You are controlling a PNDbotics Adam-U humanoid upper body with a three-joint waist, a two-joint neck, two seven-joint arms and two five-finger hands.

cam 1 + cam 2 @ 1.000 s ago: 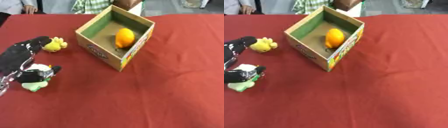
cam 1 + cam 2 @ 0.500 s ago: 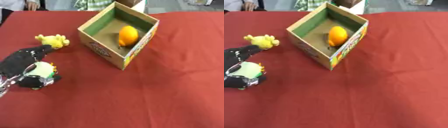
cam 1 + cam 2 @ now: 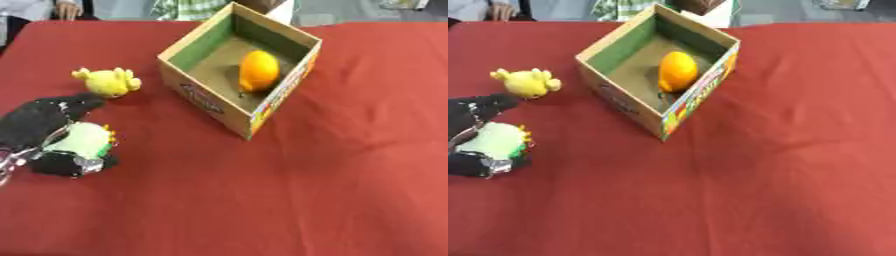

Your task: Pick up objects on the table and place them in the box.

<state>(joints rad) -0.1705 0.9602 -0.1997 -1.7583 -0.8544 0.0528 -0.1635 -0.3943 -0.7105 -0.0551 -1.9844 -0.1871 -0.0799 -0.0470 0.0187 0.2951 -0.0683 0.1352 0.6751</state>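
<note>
red table (image 3: 350,175): left hand (image 3: 39,120) around green toy (image 3: 79,142).

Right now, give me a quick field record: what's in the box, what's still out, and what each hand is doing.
box: open cardboard, far centre of red table
in box: orange object
left hand: fingers curled round green toy, near left edge
still loose: yellow toy, on the cloth between hand and box
right hand: not in view

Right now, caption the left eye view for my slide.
Left hand curled around green toy; yellow toy waits; orange in box.
</note>
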